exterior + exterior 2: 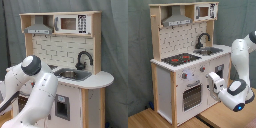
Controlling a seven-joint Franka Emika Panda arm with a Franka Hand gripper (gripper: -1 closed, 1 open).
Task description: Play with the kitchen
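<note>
The kitchen (185,65) stands upright on the wooden tabletop with the arm's pincer (214,84) just beside its front panel, near the oven door (192,96), fingers impossible to tell, so approach slowly and squarely toward the handle

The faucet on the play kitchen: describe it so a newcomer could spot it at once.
Find the play kitchen, tall, white and light wood. On its countertop, beside the black-and-red stove top, lies a metal sink. The faucet rises behind the sink against the pegboard back: it is the only black, arched spout there.
</note>
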